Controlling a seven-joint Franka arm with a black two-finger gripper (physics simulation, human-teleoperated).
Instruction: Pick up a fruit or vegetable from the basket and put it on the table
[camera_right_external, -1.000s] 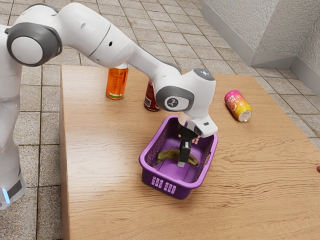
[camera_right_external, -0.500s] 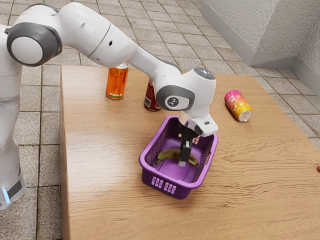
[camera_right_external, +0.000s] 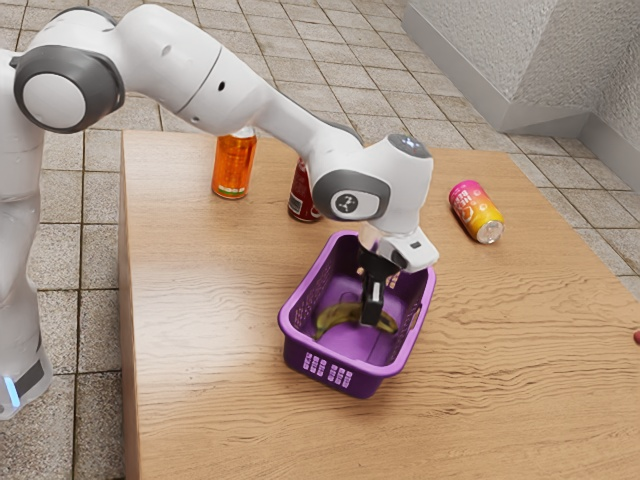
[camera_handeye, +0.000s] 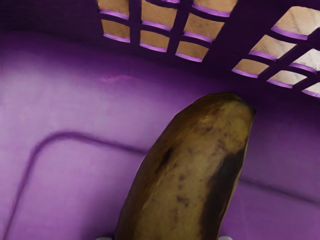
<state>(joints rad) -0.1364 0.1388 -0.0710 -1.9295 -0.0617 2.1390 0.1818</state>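
Your basket (camera_right_external: 366, 384) walls ring the banana (camera_right_external: 338, 315); beyond, the orange can (camera_right_external: 233, 166) stands near the table's (camera_right_external: 210, 360) far-left corner in the exterior view, a pink-yellow can (camera_right_external: 476, 212) near the far edge. Your gripper (camera_right_external: 373, 321) is pinching the banana inside the basket. The wrist view adds the banana's dark patches.

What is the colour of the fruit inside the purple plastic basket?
The curved banana is brownish yellow with dark patches, best seen in the wrist view.
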